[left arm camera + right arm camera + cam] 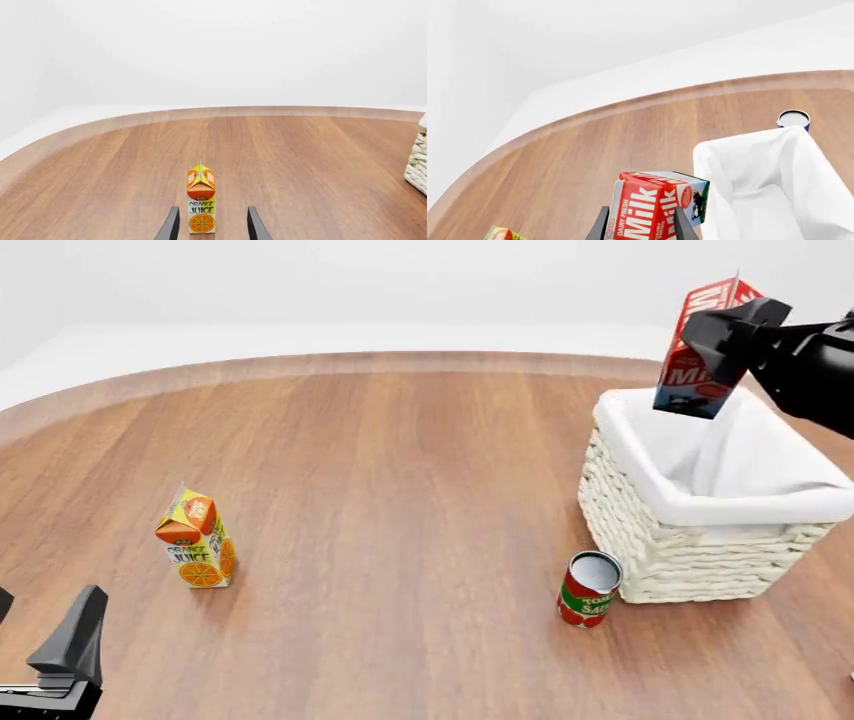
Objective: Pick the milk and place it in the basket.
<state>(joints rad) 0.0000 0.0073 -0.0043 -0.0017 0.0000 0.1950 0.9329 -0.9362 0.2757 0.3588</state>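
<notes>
The wooden table (pixel 400 470) carries five items: one basket, two cartons and two cans.

The basket (pixel 694 540) is white woven wicker with a white cloth lining folded over its rim. It stands on the right side of the table in the front view.

The right gripper (pixel 727 335) holds the milk (pixel 701 355) in the air above the basket's far rim, tilted, clear of the lining. Its fingers are clamped on the carton's sides, as the right wrist view shows. The red panel reads "DAIRY FRESH Milk" in white; the lower part is blue and white with a dark picture.

The left gripper (pixel 212 225) sits low at the near left, its jaws spread wide and holding nothing. In the left wrist view, one juice carton (pixel 198 540) stands upright just beyond the fingertips (pixel 172 222). It is orange and yellow, labelled "ORANGE JUICE", with an orange-slice picture.

One red can (pixel 589 590) stands upright just beside the basket's near left corner. Its label reads "TOMATO SAUCE".
</notes>
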